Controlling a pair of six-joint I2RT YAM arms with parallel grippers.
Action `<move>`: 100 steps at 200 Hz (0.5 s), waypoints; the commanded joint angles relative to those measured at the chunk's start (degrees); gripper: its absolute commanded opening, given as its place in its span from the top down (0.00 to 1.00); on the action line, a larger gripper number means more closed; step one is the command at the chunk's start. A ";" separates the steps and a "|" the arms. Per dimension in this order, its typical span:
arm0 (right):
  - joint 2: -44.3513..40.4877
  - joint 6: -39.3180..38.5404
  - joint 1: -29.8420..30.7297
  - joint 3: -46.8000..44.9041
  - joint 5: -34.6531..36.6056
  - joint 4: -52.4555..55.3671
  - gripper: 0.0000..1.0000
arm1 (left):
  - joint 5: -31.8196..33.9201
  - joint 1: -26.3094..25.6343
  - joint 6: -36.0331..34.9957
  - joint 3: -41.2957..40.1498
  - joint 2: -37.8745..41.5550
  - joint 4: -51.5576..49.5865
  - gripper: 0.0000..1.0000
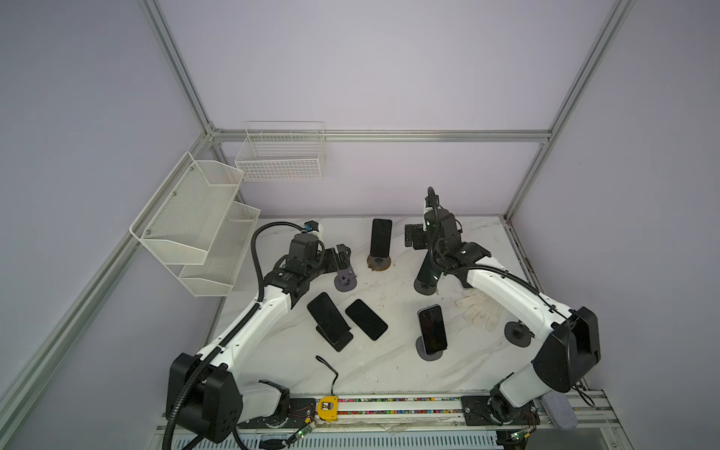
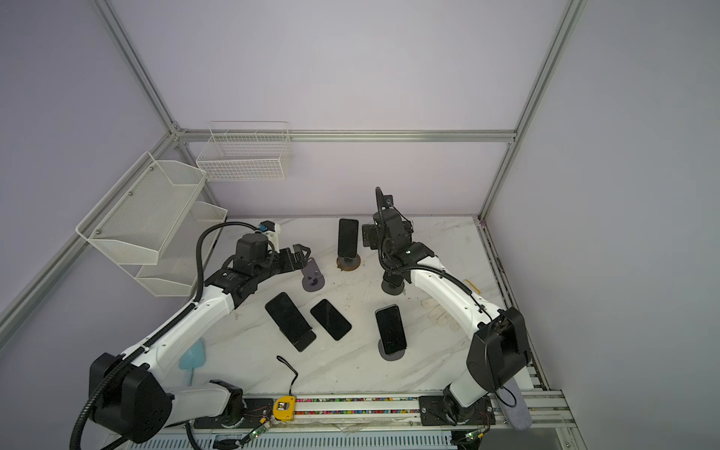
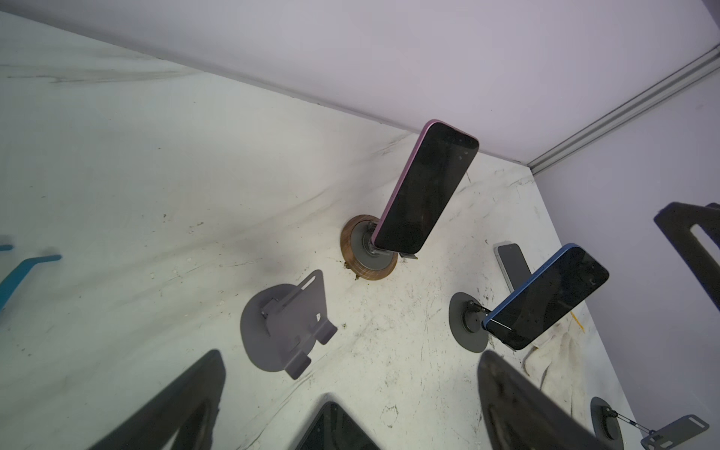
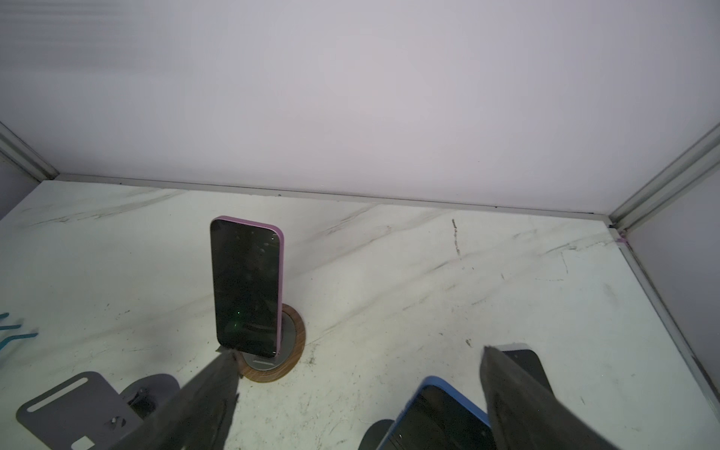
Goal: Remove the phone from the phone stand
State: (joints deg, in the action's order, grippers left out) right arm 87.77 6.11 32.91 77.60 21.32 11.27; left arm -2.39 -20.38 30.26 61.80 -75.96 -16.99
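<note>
Your right gripper (image 2: 370,235) hangs at three o'clock of the upright phone (image 2: 348,237) on its round stand (image 2: 348,265); your left gripper (image 2: 303,254) sits at nine o'clock, near an empty grey stand (image 2: 313,280).

At the back of the table (image 1: 389,366) we see a phone (image 1: 380,237) upright on its stand (image 1: 378,264), an empty stand (image 1: 345,281) to its left. Nearer us, a flat phone (image 1: 366,319) lies just right of a leaning phone (image 1: 326,316); a propped phone (image 1: 432,329) stands farther right, a glove (image 1: 477,307) beside it.
</note>
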 commanded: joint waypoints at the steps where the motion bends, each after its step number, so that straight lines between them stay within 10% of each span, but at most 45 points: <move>1: -3.49 -1.42 -0.35 -3.02 2.85 -2.78 0.03 | 3.26 -2.78 -2.49 9.14 -1.84 2.88 0.00; 100: -10.67 5.31 -5.39 -9.61 0.85 -5.30 0.03 | 8.81 -8.45 -10.33 36.21 -24.92 -7.36 0.00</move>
State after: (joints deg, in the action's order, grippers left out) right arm 80.16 9.28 27.88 68.42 22.98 8.10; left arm 3.51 -28.93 22.68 87.94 -97.27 -20.99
